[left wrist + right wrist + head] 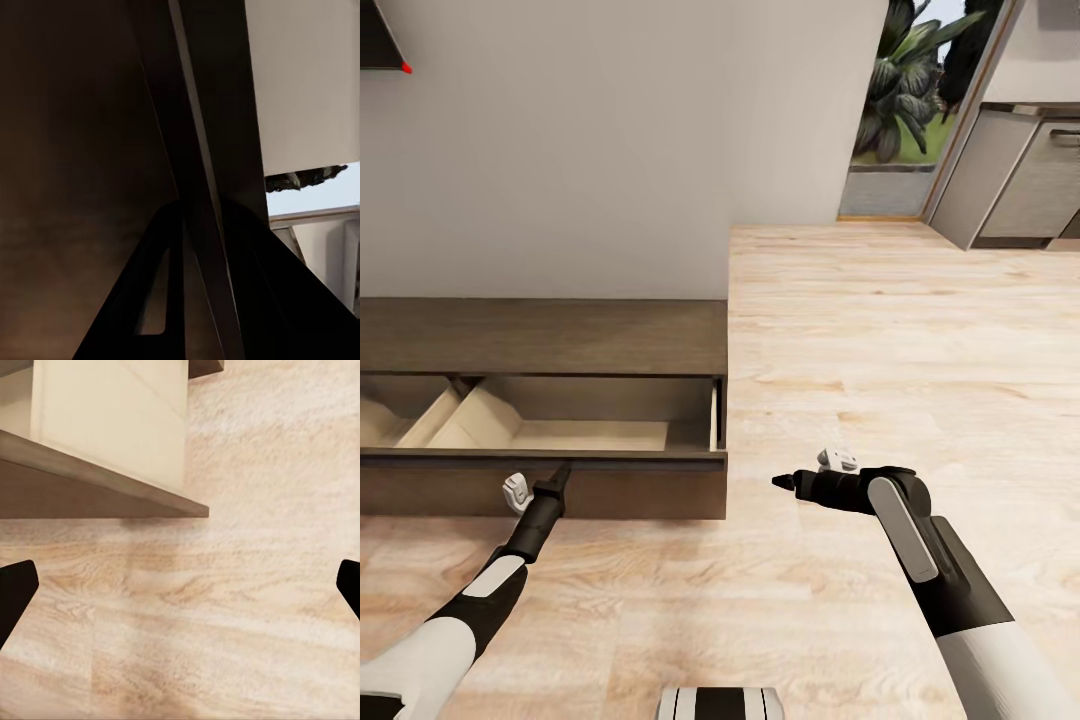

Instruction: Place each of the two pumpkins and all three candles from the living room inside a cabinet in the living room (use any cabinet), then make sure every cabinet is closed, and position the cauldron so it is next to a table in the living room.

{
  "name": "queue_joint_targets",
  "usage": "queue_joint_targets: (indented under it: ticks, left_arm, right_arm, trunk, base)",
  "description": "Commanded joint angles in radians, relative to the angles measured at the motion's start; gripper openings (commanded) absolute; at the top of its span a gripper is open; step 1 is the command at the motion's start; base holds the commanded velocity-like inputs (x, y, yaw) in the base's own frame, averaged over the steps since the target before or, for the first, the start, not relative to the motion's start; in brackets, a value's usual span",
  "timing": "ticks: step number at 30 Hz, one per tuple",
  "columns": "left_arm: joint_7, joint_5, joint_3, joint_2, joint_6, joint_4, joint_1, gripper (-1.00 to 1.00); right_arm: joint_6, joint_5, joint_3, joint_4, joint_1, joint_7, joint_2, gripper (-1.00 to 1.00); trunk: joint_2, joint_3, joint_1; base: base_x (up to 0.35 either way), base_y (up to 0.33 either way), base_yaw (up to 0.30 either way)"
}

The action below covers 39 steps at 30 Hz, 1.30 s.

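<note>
L hand [563,472] at cabinet [540,340] drawer front.

Looking down past two black fingertips [16,592] spread wide at the frame's edges; light wooden floor [225,615] between them; corner of the cabinet [105,487] drawer pulled out, dark front edge, pale wood inside

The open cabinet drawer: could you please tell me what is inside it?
The drawer shows bare pale wood compartments split by slanted dividers; no pumpkins or candles visible. Its front panel hides the near floor strip.
</note>
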<state>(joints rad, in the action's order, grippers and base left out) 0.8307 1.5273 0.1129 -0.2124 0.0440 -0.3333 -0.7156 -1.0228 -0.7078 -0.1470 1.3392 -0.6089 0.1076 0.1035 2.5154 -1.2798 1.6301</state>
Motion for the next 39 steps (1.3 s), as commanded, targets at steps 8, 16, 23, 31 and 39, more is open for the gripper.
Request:
queue_joint_targets:
  ticks: [8, 16, 23, 31, 39]
  left_arm:
    - [-0.001, 0.005, 0.015, -0.001, 0.004, 0.007, 0.000, -1.00]
    - [-0.001, 0.005, 0.014, -0.001, 0.004, 0.006, 0.001, -1.00]
    - [0.001, 0.005, 0.015, -0.001, 0.004, 0.006, 0.001, -1.00]
    - [-0.001, 0.006, 0.014, -0.001, 0.004, 0.007, 0.000, -1.00]
    - [-0.002, 0.007, 0.014, -0.001, 0.008, 0.007, 0.000, 1.00]
  right_arm:
    - [-0.002, -0.010, -0.002, 0.001, 0.000, 0.010, 0.001, 1.00]
    - [-0.002, -0.010, -0.002, 0.001, -0.001, 0.010, 0.001, 1.00]
    - [-0.002, -0.010, -0.002, 0.001, 0.000, 0.010, 0.001, 1.00]
    - [-0.002, -0.010, -0.003, 0.001, 0.000, 0.012, 0.001, 1.00]
    - [-0.002, -0.010, -0.002, 0.001, 0.000, 0.012, 0.001, 1.00]
  trunk:
    - [0.000, -0.001, 0.000]
    - [0.000, -0.001, 0.000]
    - [0.000, -0.001, 0.000]
    - [0.000, -0.001, 0.000]
    - [0.000, -0.001, 0.000]
  base:
    - [-0.087, 0.000, 0.000]
    - [-0.010, 0.000, 0.000]
    - [-0.042, 0.000, 0.000]
    - [-0.032, 0.000, 0.000]
    - [0.000, 0.000, 0.000]
